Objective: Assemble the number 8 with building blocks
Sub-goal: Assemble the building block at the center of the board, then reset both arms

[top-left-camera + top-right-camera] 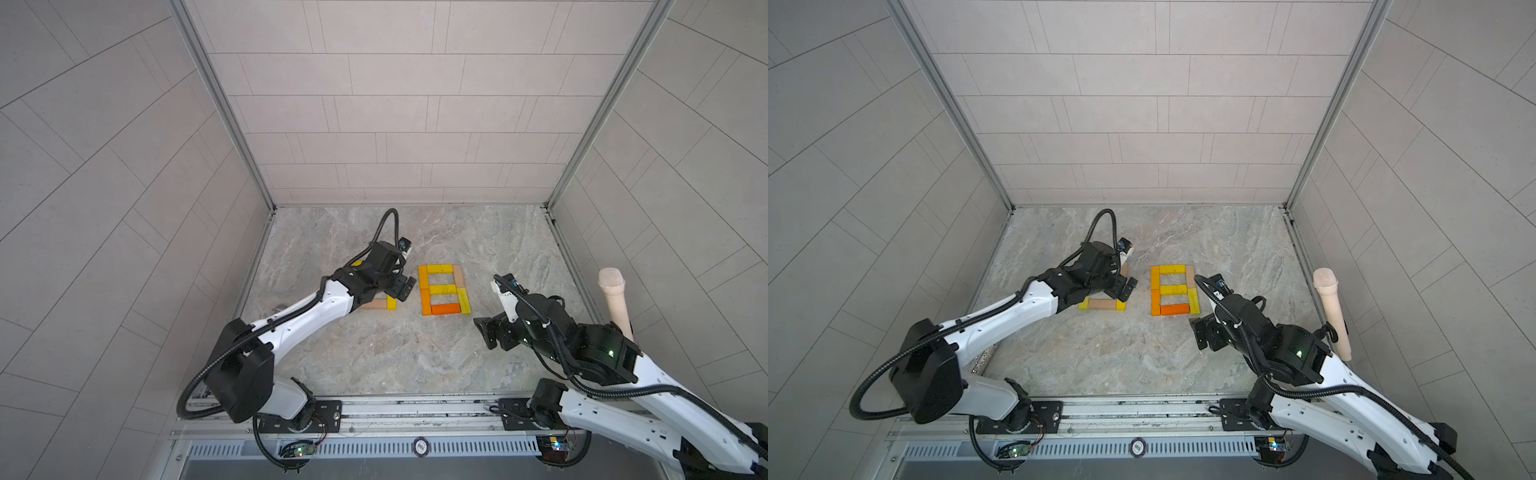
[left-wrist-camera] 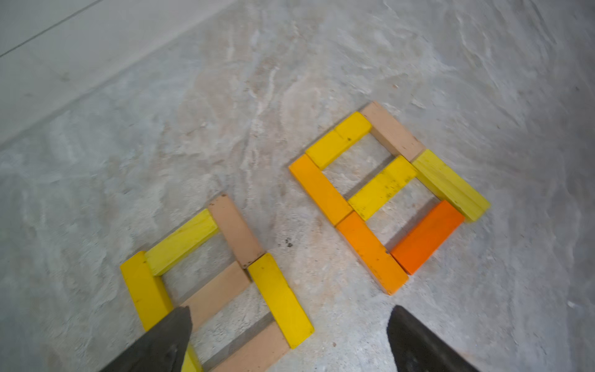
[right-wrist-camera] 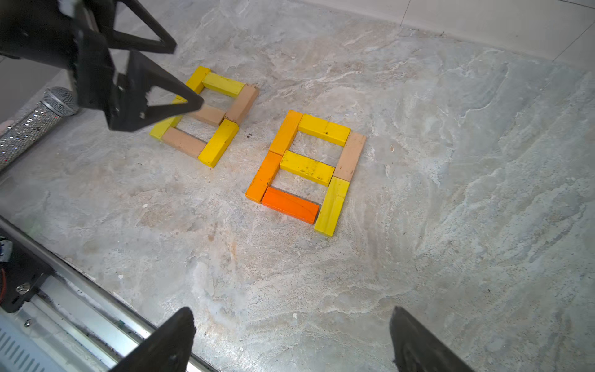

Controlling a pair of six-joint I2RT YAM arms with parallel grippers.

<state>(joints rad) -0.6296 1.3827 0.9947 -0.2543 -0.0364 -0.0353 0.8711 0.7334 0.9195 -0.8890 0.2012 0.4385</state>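
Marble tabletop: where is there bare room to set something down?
Bare: marble behind the yellow-tan eight and the orange-yellow eight up to the back wall, and in front of them to the rail. Crowded: where the left gripper hovers over the yellow-tan eight.

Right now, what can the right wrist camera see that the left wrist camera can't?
Only right wrist: the silver mic, the rail, the right fingers. Only left wrist: nothing extra, just a closer look. Both: the orange 8, the yellow-tan 8 and the open left fingers.
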